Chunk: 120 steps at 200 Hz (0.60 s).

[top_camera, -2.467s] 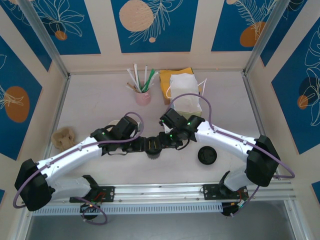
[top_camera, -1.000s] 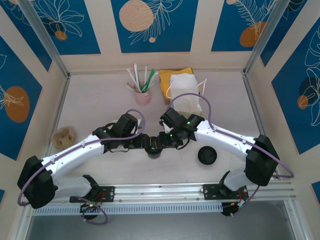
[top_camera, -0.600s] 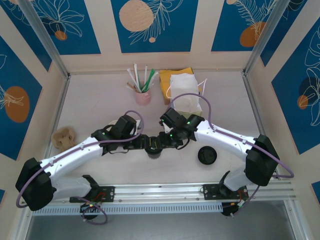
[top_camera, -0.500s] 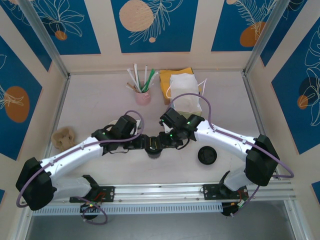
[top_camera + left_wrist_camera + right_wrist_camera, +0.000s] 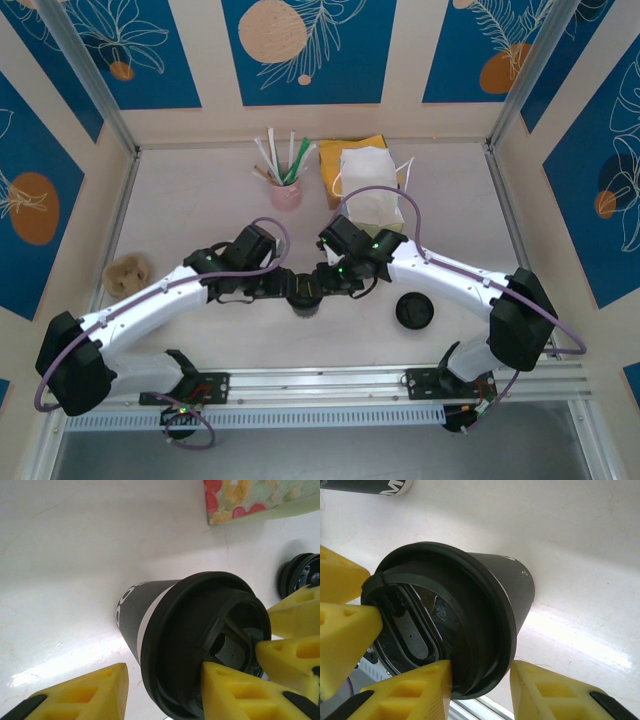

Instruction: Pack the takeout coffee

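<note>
The takeout coffee stands upright on the table's near middle, a dark-banded cup with its black lid on. My left gripper straddles the lid's rim from the left. One yellow finger rests on the lid's top, the other stands apart from the rim, so the jaws are open. From the right, my right gripper pinches the lid's raised edge: one finger on the top, the other at the rim's outside.
A spare black lid lies right of the cup. The pale-yellow paper bag stands behind the right arm, with the pink cup of straws to its left. A brown clump sits at the left edge.
The left arm's wrist has shifted slightly and its jaws have narrowed a little. The right arm and the cup have stayed put.
</note>
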Each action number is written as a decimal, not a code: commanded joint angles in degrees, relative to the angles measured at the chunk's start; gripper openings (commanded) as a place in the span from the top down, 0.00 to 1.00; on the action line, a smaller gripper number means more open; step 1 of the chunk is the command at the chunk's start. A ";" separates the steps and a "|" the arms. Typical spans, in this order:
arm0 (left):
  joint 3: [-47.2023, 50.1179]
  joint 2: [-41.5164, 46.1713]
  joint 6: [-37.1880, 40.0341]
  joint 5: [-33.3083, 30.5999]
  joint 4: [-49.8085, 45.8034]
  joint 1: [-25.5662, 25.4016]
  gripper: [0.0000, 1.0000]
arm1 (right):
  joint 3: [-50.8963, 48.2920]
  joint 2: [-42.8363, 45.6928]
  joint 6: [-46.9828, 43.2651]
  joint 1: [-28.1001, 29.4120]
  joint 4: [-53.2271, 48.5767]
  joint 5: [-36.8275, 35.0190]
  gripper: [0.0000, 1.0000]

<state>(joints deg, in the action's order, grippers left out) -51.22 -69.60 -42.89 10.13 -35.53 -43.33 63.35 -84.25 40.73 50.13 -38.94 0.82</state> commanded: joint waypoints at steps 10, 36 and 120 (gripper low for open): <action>-0.77 -0.17 1.69 -1.69 -6.18 0.47 0.60 | -1.42 -1.62 -0.74 0.49 -3.75 -1.04 0.65; 0.04 -0.48 1.43 -0.93 -4.72 0.53 0.66 | -1.32 -1.62 -0.80 0.49 -3.93 -1.06 0.65; 9.30 -2.51 1.23 -0.33 -1.45 0.48 0.72 | -1.83 -2.38 -0.57 0.48 -3.60 -0.82 0.65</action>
<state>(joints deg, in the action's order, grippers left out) -47.81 -68.53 -42.26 11.16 -31.31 -43.22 63.35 -84.55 40.73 50.24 -38.54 0.84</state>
